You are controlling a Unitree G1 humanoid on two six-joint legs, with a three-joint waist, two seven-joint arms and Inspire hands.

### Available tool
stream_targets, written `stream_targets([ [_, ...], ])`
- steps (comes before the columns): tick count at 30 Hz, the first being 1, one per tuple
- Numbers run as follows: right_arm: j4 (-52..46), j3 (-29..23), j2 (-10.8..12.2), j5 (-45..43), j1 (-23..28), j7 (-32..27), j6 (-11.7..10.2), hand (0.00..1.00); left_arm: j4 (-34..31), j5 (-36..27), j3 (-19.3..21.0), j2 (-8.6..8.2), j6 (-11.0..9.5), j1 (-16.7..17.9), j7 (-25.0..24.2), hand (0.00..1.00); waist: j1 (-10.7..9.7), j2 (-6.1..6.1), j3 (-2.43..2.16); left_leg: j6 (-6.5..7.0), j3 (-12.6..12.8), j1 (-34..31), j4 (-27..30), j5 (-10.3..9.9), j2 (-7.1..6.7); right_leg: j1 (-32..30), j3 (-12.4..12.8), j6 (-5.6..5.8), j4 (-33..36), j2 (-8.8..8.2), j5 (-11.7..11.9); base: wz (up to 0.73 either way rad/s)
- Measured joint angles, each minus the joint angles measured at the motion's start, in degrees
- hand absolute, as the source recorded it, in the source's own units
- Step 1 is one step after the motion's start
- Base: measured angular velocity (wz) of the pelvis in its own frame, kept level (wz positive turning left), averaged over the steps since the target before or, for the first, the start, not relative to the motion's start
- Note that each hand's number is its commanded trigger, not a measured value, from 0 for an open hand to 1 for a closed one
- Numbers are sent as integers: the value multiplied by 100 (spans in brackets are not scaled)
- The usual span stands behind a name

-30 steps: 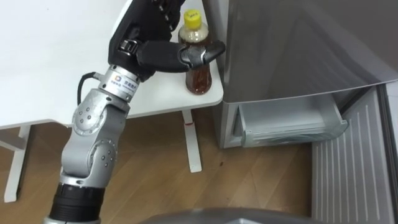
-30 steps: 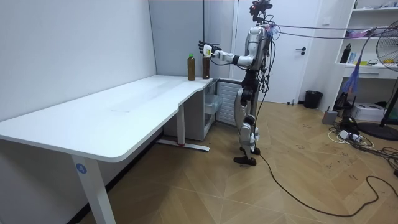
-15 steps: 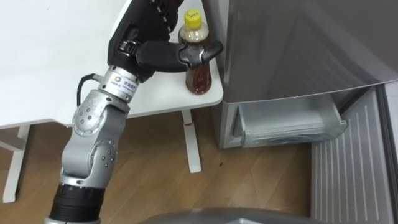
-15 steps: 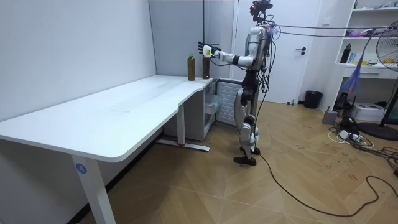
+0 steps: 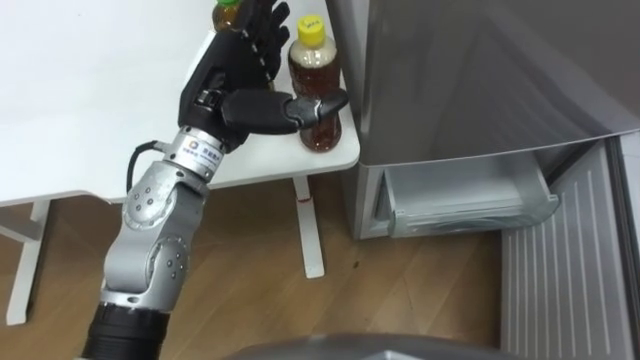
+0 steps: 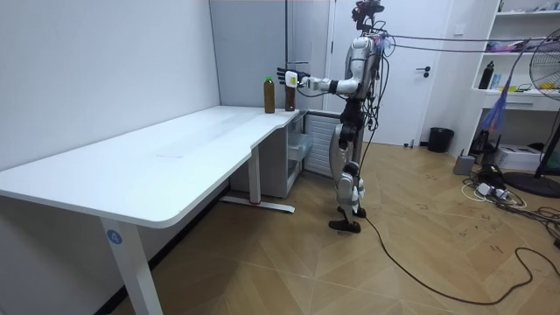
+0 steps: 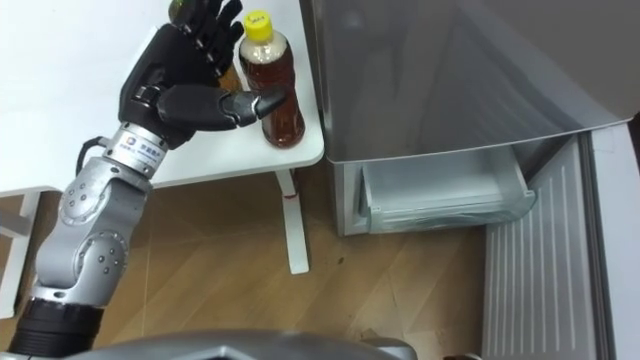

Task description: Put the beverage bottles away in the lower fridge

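A tea bottle [image 5: 322,128] with a yellow cap stands upright on the corner of the white table [image 5: 90,110], close beside the grey fridge [image 5: 470,80]. My left hand [image 5: 243,78] is open to its left, fingers spread and straight. The thumb lies across the front of the bottle's middle. A second bottle with a green cap [image 5: 228,10] shows just left of the fingers. The right eye view has the same hand [image 7: 183,72] and tea bottle [image 7: 281,112]. In the room view both bottles [image 6: 269,94] stand at the table's far end, with my left hand [image 6: 291,79] held out beside them.
The fridge's lower compartment stands open, with a pale plastic drawer [image 5: 465,195] showing and its door [image 5: 565,280] swung out to the right. The table leg [image 5: 310,230] stands on wooden floor to the left of the fridge. I stand at the table's far corner, facing the fridge.
My left hand has dropped and drawn back a little. Its thumb has slid from the bottle's upper body down to its middle, and the green-capped bottle now shows left of the fingers.
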Motion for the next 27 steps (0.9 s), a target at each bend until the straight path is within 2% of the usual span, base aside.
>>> stream_targets([
  [7, 5, 1, -5, -6, 2, 75, 16, 0, 174, 0, -3, 0, 18, 5, 26, 0, -3, 92, 20, 0, 2, 2, -4, 0, -1, 0, 12, 0, 1, 3, 0, 0],
  [15, 10, 9, -5, 1, 2, 124, 17, 0, 174, 4, -3, 0, 26, 5, 27, 0, -4, 94, 22, 0, 3, 3, -14, 0, 0, -1, 25, 0, -9, 2, 0, 0],
  [19, 6, 46, -8, 0, 1, 160, 24, 0, 174, 200, -21, 2, 39, 5, 38, 0, -5, 89, 25, 0, 2, 16, -46, 0, 2, -4, 24, 0, -10, 5, 0, 0],
  [27, 11, 47, -10, -5, 7, 299, 103, 0, 173, 305, -55, 5, 115, 1, 264, 0, -36, 65, 39, 0, 21, 15, -45, 0, -1, -23, 69, 1, -15, 1, -1, -1],
])
